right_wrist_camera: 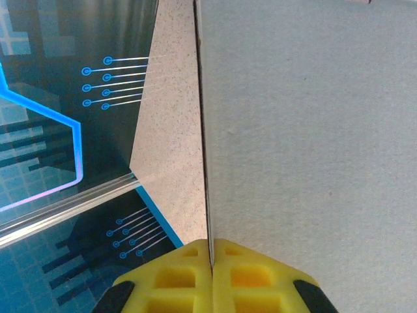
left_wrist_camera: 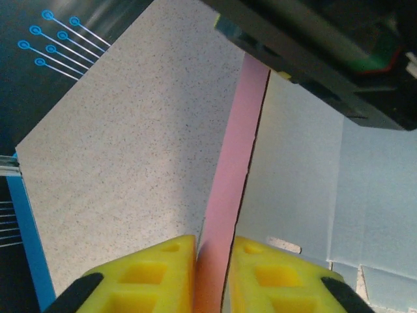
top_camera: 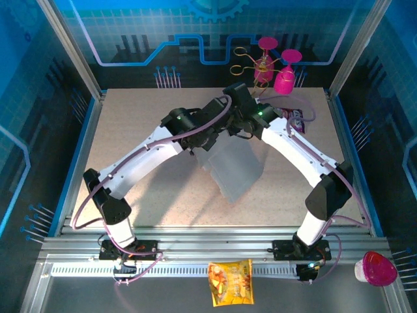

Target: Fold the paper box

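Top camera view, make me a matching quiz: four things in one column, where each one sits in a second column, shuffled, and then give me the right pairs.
Things:
1. paper box
2. magenta goblets
3. yellow snack bag
4. pink domed container

Places:
A. bottom centre of the view
B. top of the view, right of centre
C. middle of the view, pinched by the left claw and the right claw
D. bottom right corner of the view

Pairs: 1-C, 2-B, 3-A, 4-D
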### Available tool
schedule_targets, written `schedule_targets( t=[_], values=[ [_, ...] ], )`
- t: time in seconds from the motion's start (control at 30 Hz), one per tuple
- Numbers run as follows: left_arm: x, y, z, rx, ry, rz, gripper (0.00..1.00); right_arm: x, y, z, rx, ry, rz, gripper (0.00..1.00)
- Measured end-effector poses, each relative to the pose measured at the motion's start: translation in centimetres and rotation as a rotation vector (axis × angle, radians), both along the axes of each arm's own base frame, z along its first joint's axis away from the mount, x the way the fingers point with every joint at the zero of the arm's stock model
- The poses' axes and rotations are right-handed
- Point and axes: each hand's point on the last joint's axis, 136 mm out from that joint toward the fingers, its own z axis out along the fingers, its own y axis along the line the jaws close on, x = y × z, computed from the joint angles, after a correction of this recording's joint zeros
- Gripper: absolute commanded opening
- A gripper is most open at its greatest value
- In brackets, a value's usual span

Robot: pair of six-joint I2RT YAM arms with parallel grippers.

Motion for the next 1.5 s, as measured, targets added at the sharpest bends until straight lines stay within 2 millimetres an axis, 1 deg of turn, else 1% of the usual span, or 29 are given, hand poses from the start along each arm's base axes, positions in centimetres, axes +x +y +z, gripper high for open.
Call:
schedule_targets(
  t=[0.13,0.4,0.57,0.7,0.73,0.83,0.9,0.97,1.03,1.13,1.2,1.27,1.33,1.37,1.4,1.47,1.5],
  values=[
    [0.1,-0.2,-0.2,0.003,0.001,0.005,0.0,0.1,-0.1,-0.2,0.002,0.005,-0.008,0.0],
    [0.7,-0.3,-0.4,-0.02,-0.001,0.098,0.0,0.4,-0.2,-0.5,0.013,0.017,-0.032,0.0],
    [1.3,-0.3,-0.1,-0.048,-0.008,0.211,0.0,0.7,-0.3,-0.5,0.03,0.022,-0.05,0.0],
    [1.4,0.0,0.0,-0.092,-0.025,0.293,0.0,0.9,-0.1,-0.4,0.056,0.022,-0.054,0.0],
    [1.4,0.0,0.0,-0.106,-0.032,0.313,0.03,1.0,0.1,-0.3,0.063,0.019,-0.052,0.0],
    [1.4,-0.1,-0.1,-0.148,-0.039,0.353,0.27,1.1,0.2,-0.2,0.072,0.012,-0.055,0.0],
    [1.3,-0.2,-0.1,-0.185,-0.038,0.374,0.38,1.1,0.2,-0.3,0.074,0.012,-0.052,0.0],
    [1.1,-0.5,0.1,-0.251,-0.025,0.399,0.5,1.2,0.3,-0.6,0.071,0.009,-0.047,0.0],
    [0.8,-0.9,1.0,-0.341,-0.012,0.415,0.55,1.3,0.3,-1.2,0.064,0.001,-0.039,0.0],
    [-0.4,-1.0,3.3,-0.518,0.031,0.438,0.57,1.1,0.2,-2.7,0.04,-0.005,-0.019,0.0],
    [-1.0,-0.1,5.3,-0.651,0.063,0.474,0.55,0.9,0.1,-3.7,0.024,-0.011,-0.004,0.0],
    [-1.3,1.7,7.5,-0.808,0.083,0.532,0.51,0.9,0.1,-4.4,0.015,-0.029,0.013,0.0],
    [-1.6,3.6,8.9,-0.94,0.099,0.599,0.48,1.0,0.1,-4.8,0.009,-0.051,0.026,0.0],
    [-1.7,4.3,9.2,-1.004,0.113,0.636,0.47,1.1,0.2,-4.9,0.008,-0.064,0.033,0.0],
    [-1.9,4.7,9.2,-1.052,0.131,0.665,0.45,1.2,0.2,-4.9,0.006,-0.075,0.039,0.0],
    [-2.3,4.7,8.4,-1.138,0.187,0.729,0.43,1.4,0.4,-4.5,0.009,-0.101,0.048,0.0],
    [-2.4,4.4,7.7,-1.167,0.221,0.761,0.42,1.5,0.5,-4.2,0.013,-0.114,0.05,0.0]
  ],
)
